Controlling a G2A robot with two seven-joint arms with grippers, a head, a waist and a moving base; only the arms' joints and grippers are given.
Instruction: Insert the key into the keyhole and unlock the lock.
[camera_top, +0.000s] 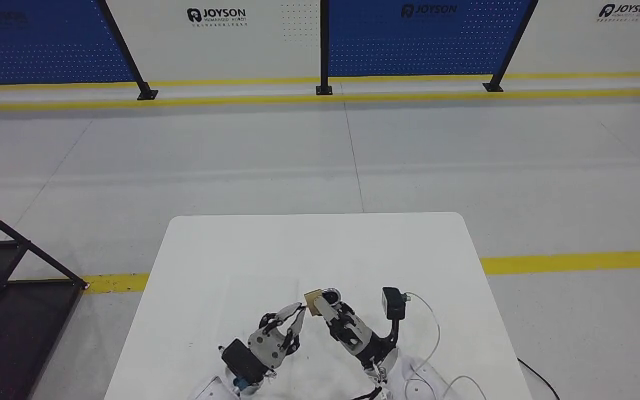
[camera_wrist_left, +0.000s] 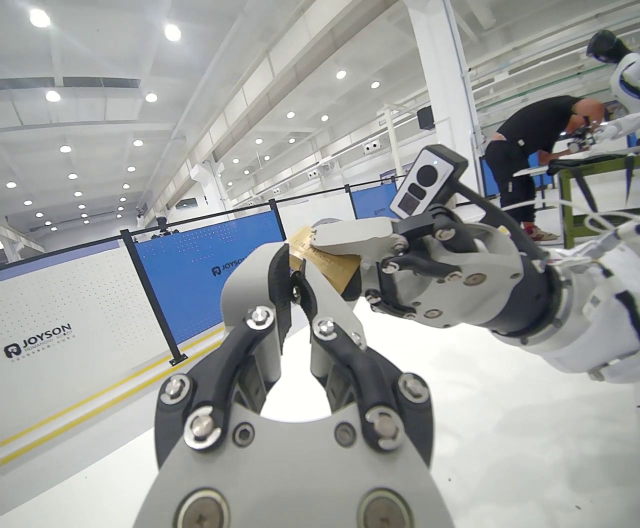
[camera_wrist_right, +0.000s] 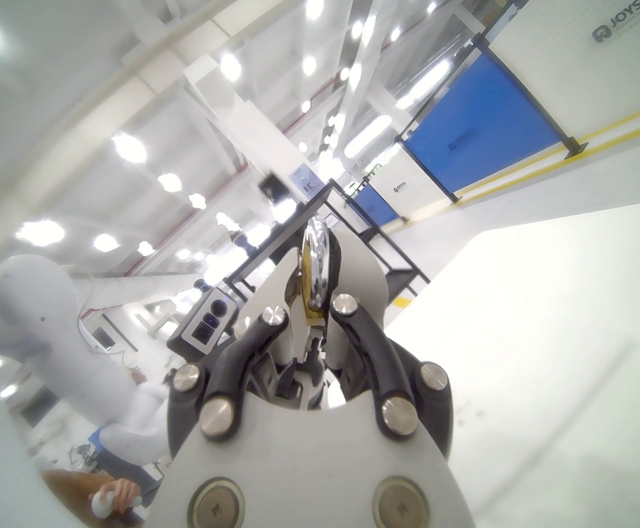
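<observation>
Down at the six o'clock edge of the white rectangular table (camera_top: 300, 240), both arms are meeting well above the surface. The right gripper (camera_wrist_right: 320, 247) is clamping its two grey fingers on the brass padlock with the silver shackle (camera_wrist_left: 327, 270), holding it off the tabletop, shackle pointing away from the left gripper. From the top view, that lock is sitting at twelve o'clock of the pair, with the right gripper coming in from its four o'clock and the left gripper (camera_wrist_left: 291, 280) from its eight o'clock. The left one is pinching a small dark metal key (camera_wrist_left: 297, 294) between its black pads, fingers drawn close around it. The key is pressing right up against the lower edge of the brass body; whether the blade is sitting in the keyhole, the left finger is hiding that, so I cannot tell. Out past twelve o'clock, yellow floor lines (camera_top: 300, 98) are running before blue and white fence panels (camera_top: 430, 35).
</observation>
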